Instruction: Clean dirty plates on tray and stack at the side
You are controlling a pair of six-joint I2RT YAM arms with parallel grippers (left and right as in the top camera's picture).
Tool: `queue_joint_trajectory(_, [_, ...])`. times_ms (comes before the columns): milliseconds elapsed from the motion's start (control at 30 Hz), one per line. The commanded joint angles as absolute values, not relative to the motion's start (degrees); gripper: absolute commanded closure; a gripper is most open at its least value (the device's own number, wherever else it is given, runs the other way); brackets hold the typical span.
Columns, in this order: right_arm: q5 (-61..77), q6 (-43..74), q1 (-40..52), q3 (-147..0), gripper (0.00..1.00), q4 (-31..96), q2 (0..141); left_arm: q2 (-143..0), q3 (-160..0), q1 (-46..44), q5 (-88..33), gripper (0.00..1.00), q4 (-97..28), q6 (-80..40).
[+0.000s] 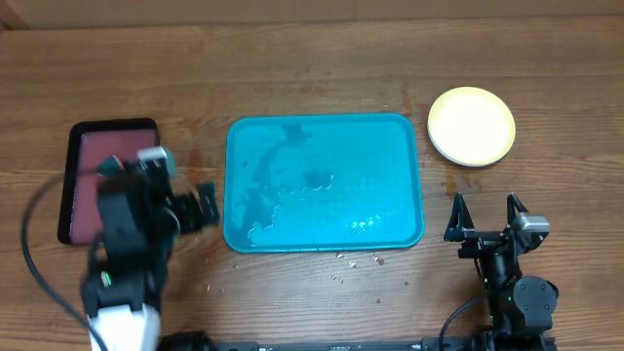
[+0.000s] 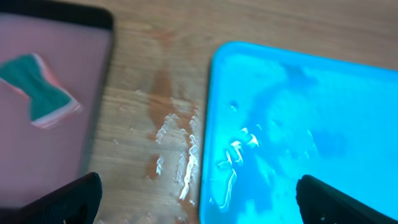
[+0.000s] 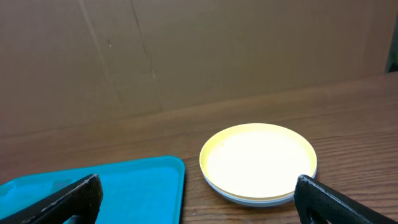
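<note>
The teal-blue tray (image 1: 400,136) lies in the middle of the table, wet, with no plate on it. The plates (image 1: 472,126) sit stacked at the back right, a yellow-green one on top and paler rims showing under it (image 3: 258,165). My left gripper (image 1: 207,207) hovers open at the tray's left edge (image 2: 214,124), with wet wood between its fingers. My right gripper (image 1: 485,213) stands open near the front right, nothing between its fingers, facing the stack and the tray's corner (image 3: 168,171).
A black-rimmed maroon tray (image 1: 80,156) lies at the far left, with a green and pink sponge (image 2: 38,93) on it. Water streaks (image 2: 183,162) and small droplets (image 1: 356,263) lie on the wood by the teal tray.
</note>
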State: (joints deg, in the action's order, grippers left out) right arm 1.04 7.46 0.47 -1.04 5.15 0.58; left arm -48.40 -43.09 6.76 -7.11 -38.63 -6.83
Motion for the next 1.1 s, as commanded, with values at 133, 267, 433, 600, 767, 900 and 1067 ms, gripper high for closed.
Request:
queue_joint_trajectory(133, [0.47, 7.49, 0.80, -0.45, 0.00, 4.84, 0.16, -27.00, -26.11, 2.79, -7.05, 0.00, -24.97, -2.98])
queue_joint_trajectory(267, [0.49, 7.49, 0.80, -0.45, 0.00, 4.84, 0.16, -20.99, -17.93, 1.23, -7.11, 0.00, -16.27, -3.36])
queue_joint_trajectory(433, [0.47, 7.49, 0.80, -0.45, 0.00, 4.84, 0.16, -14.94, -8.95, -0.82, -5.52, 0.00, -3.49, -1.67])
queue_joint_trajectory(600, [0.47, 7.49, 0.80, -0.45, 0.00, 4.84, 0.16, -9.17, -2.28, -1.26, -3.90, 0.00, 2.52, -1.67])
queue_joint_trajectory(767, [0.47, 7.49, 0.80, -0.45, 0.00, 4.84, 0.16, -2.70, -0.25, -1.15, -2.24, 0.00, 0.14, -1.65])
queue_joint_trajectory(900, [0.47, 7.49, 0.80, -0.45, 0.00, 4.84, 0.16, -0.19, -0.25, -1.21, -0.49, 0.00, -4.38, -1.65])
queue_joint_trajectory(1067, [0.47, 7.49, 0.80, -0.45, 0.00, 4.84, 0.16, -0.19, -0.25, -1.19, 0.16, 0.00, -4.47, -0.78])
